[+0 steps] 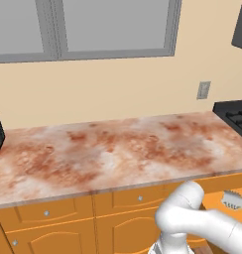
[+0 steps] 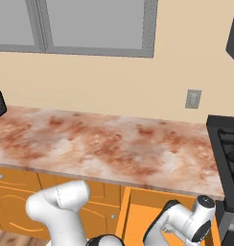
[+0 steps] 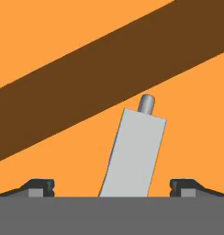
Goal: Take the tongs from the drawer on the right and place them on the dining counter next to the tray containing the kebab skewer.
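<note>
Gripper jaws stand wide apart over the open drawer, straddling the tongs, which lie flat on the drawer floor between the fingertips. Grasping step is in hand, nothing held. Next move, as I judge it: lower onto the tongs, close, then lift clear of the drawer below the bench.

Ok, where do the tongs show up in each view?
Left base view: tongs at the right edge, low, in the open drawer.
Right base view: the arm reaches into that drawer, bottom centre-right.
Hand view: light-grey slab, lower centre.
Shared landmark: the drawer's orange inside.
</note>
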### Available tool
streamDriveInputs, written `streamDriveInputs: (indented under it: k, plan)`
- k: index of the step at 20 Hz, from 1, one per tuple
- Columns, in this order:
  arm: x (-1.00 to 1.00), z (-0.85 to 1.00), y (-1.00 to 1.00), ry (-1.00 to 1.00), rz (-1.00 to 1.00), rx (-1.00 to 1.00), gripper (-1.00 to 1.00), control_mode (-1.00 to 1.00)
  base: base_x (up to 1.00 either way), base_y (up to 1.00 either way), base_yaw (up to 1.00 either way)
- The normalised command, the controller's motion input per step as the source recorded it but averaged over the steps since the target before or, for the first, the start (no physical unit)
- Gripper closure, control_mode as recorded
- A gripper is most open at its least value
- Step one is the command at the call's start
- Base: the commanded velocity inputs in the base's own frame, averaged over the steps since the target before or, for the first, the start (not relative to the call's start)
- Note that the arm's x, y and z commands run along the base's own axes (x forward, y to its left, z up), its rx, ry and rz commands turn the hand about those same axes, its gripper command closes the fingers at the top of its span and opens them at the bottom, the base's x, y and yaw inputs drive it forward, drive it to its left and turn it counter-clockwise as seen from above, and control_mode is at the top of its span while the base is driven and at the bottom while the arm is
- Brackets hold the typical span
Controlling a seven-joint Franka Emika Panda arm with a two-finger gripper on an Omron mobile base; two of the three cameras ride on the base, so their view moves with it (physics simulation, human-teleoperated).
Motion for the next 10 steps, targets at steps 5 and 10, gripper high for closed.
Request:
streamDriveInputs:
  k: [5, 10]
  plan:
    - [-0.25, -0.50, 0.00, 0.00, 0.00, 0.00, -1.00, -1.00, 0.00, 0.00, 0.00]
    - [-0.07, -0.18, 0.00, 0.00, 0.00, 0.00, -1.00, -1.00, 0.00, 0.00, 0.00]
